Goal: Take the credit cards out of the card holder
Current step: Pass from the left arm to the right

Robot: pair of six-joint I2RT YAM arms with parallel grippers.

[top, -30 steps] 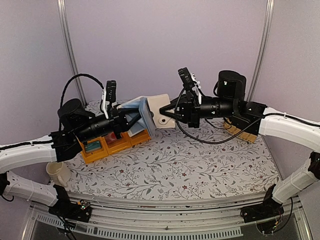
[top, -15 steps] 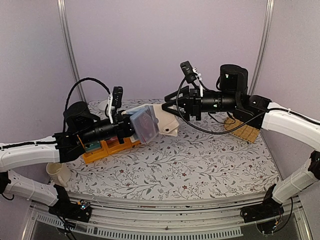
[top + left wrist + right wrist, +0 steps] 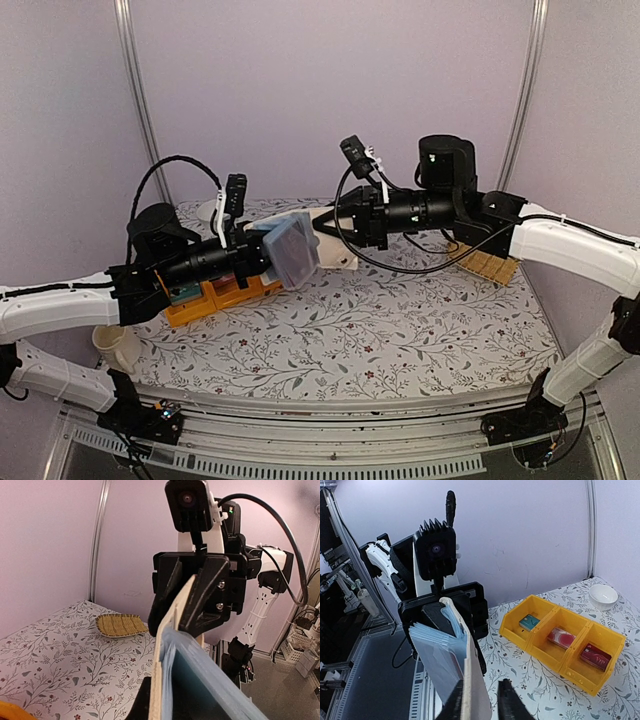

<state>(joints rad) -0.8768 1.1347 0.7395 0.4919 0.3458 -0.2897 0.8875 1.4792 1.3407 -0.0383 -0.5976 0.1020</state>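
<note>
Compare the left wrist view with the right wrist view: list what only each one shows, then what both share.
Only the left wrist view: the woven straw basket and the right gripper straddling the whitish cover of the soft, blue-grey-leaved card holder. Only the right wrist view: a teal card, a pink card and a red card, a small white bowl, and the left gripper. Both: the yellow plastic bins (only a corner in the left wrist view), the card holder and the floral-patterned table.

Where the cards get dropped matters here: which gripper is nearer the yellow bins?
Left. The left gripper, holding the card holder, hovers high above the table, nearer the yellow bins; the right gripper straddles the holder's whitish cover, farther to the right.
</note>
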